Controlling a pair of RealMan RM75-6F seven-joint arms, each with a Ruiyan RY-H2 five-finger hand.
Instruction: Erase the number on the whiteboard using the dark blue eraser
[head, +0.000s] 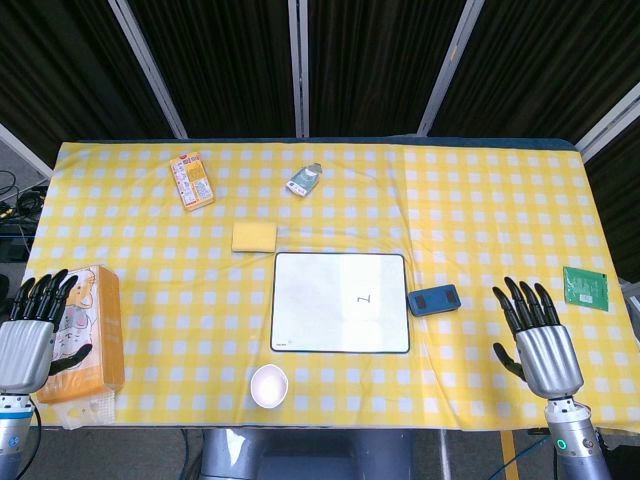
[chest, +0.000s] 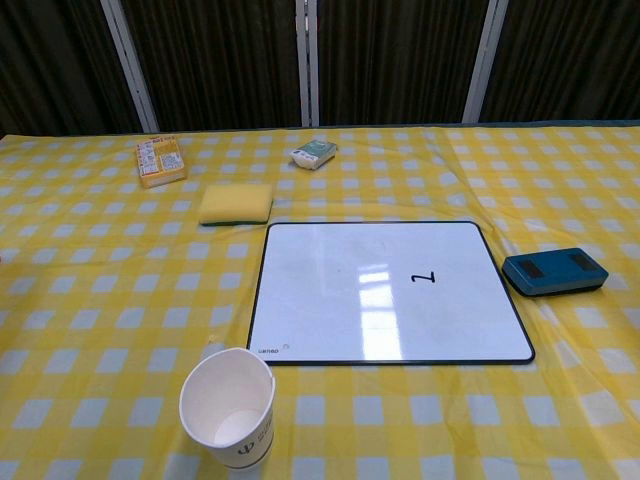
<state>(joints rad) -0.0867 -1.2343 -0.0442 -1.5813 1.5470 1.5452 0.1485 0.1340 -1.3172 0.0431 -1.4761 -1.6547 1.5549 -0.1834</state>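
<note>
A white whiteboard (head: 340, 302) (chest: 385, 291) with a black frame lies at the table's middle front. A small black number (head: 365, 298) (chest: 424, 277) is written right of its centre. Just off the board's right edge rests the dark blue eraser (head: 433, 301) (chest: 554, 271). My right hand (head: 535, 335) hovers open, fingers spread, to the right of the eraser and apart from it. At the front left corner my left hand (head: 30, 330) is open beside an orange box. Neither hand shows in the chest view.
An orange tissue box (head: 92, 330) stands at the front left. A white paper cup (head: 269, 385) (chest: 228, 407) sits before the board. A yellow sponge (head: 254, 236) (chest: 236, 203), an orange packet (head: 191, 181) (chest: 161, 161), a small pouch (head: 303, 179) (chest: 314, 153) and a green card (head: 586, 287) lie around.
</note>
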